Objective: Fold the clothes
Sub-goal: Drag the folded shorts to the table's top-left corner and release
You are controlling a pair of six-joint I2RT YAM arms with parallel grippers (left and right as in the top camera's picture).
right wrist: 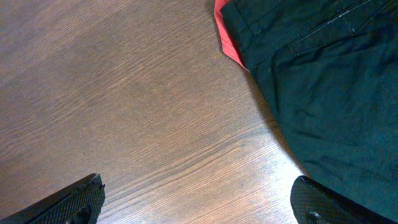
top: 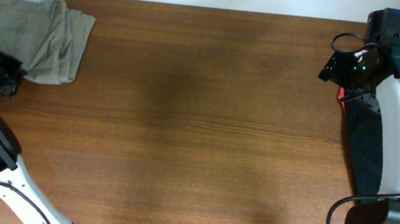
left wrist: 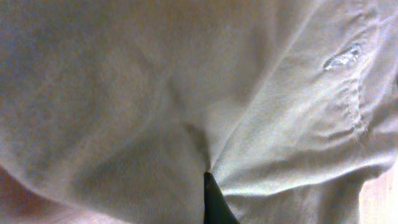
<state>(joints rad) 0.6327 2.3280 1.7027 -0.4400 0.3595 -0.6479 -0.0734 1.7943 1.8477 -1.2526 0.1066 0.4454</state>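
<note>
Left wrist view: khaki shorts fill the frame, pressed close to the lens. One dark fingertip pokes up at the bottom centre and the creases run toward it. The cloth covers the rest of the left gripper, so you cannot tell whether it is pinching the fabric or only pressed against it. A small pale patch sits beside a stitched seam at upper right, possibly a buttonhole, too blurred to confirm. Right wrist view: your right gripper hangs over bare worktop, fingers spread wide with nothing between them. Beyond it a black garment lies flat, its seams and a pocket line visible, and a red-orange garment peeks out from under its edge. Overhead view: the shorts sit bunched in a rough rectangle at the far left corner of the worktop, with the left gripper at their near edge. The black and red-orange pieces lie along the right side, partly hidden under the right arm. Judgement on step: the shorts look folded and parked, so the left arm is probably finishing or letting go of that piece, while the black garment is untouched. Next move calls for the right gripper to reach the black garment's near hem and draw it to the open centre. Readable writing: none; no brand or label legible on any cloth, only green indicator lights on the right arm.
</note>
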